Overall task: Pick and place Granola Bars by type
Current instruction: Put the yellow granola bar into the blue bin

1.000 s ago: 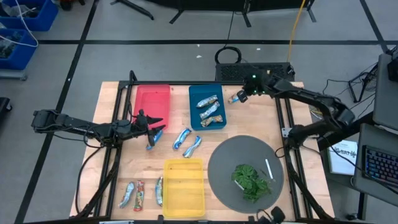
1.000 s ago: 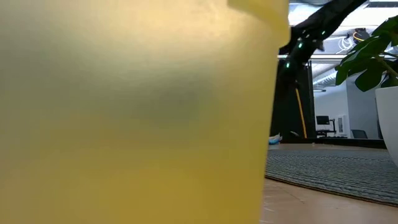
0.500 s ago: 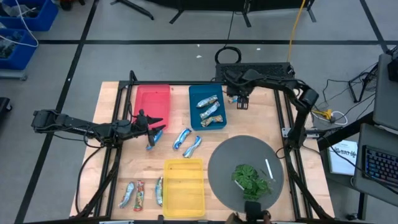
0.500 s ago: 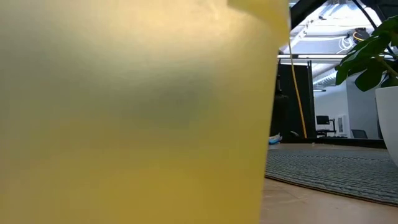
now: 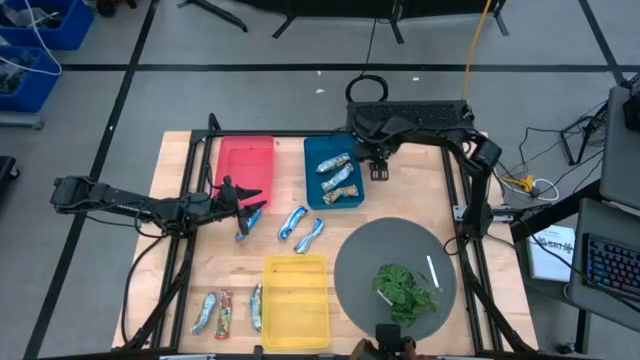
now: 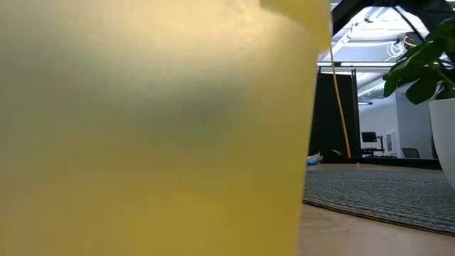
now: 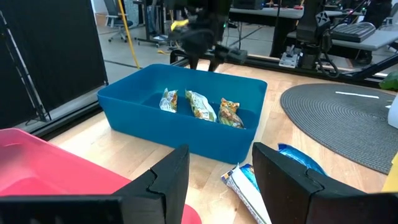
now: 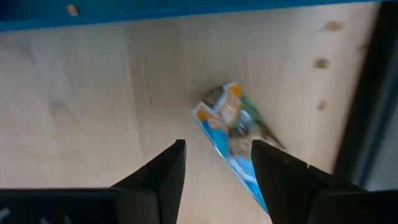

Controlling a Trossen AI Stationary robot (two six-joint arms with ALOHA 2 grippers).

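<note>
My right gripper [image 5: 378,172] hangs open at the far side, just right of the blue bin [image 5: 311,175]. In the right wrist view a tan-and-blue granola bar [image 8: 233,134] lies on the wood below its fingers [image 8: 217,149], untouched. Three similar bars [image 5: 336,178] lie in the blue bin. My left gripper [image 5: 252,207] stands open near the red bin [image 5: 245,160], with a blue-and-white bar [image 7: 247,186] on the table just ahead of its fingers [image 7: 219,155]. Two more blue-and-white bars [image 5: 301,228] lie mid-table, and three bars [image 5: 225,311] lie left of the yellow bin [image 5: 295,300].
A round grey mat [image 5: 360,260] at the near right carries a green leafy bunch [image 5: 404,289] and a thin white stick [image 5: 432,272]. The yellow bin's wall [image 6: 156,128] fills most of the low view. Black frame rails [image 5: 462,200] run along the table's sides.
My right arm has folded in, and its gripper has gone a little toward the near edge, beside the blue bin. The tan-and-blue bar seen at its fingertips a second ago now lies on the wood beneath it.
</note>
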